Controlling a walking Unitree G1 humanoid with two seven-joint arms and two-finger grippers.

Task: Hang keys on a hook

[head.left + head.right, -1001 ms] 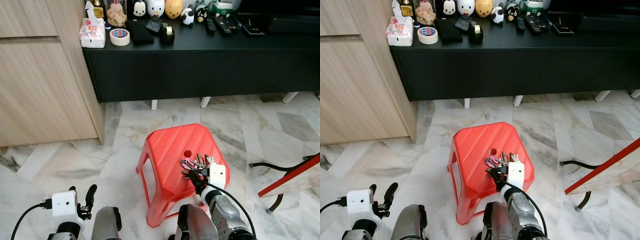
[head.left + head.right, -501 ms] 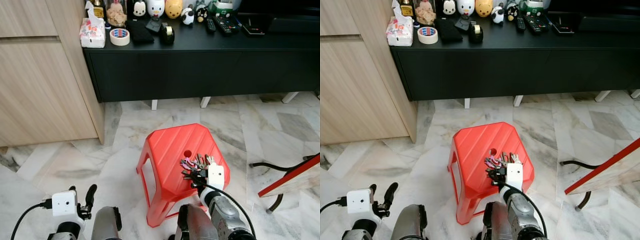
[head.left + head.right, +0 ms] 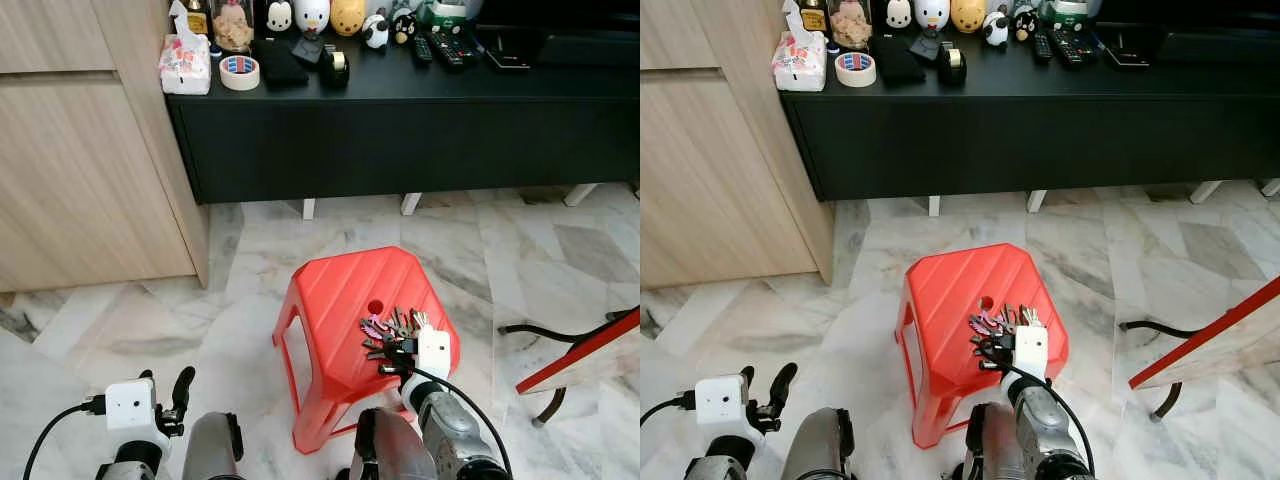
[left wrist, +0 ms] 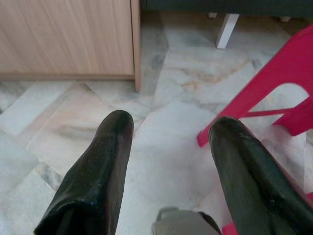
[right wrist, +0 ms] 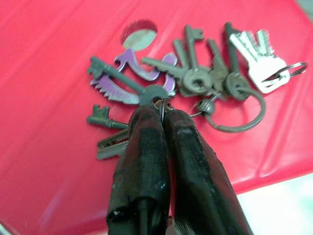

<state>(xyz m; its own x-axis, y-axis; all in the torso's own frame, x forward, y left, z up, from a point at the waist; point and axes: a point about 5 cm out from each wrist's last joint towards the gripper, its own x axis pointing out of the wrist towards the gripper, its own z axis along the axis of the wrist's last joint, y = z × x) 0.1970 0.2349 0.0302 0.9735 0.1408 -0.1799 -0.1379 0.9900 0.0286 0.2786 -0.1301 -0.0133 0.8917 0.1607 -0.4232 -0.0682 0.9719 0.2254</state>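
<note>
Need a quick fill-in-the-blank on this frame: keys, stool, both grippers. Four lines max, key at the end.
1. The bunch of keys lies on a stool coloured ____.
2. The right gripper has its fingers ____ on the bunch of keys.
3. The left gripper hangs over the marble floor with its fingers ____.
4. The roll of tape sits on the ____ cabinet.

Missing words: red; shut; open; black

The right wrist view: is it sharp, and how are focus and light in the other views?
Right wrist view: the keys and the stool top are sharp, but the right end effector up close is soft. Left wrist view: the left end effector's fingers are blurred, the floor clearer. Eye views: even light, no motion blur; the black cabinet front is dark.
</note>
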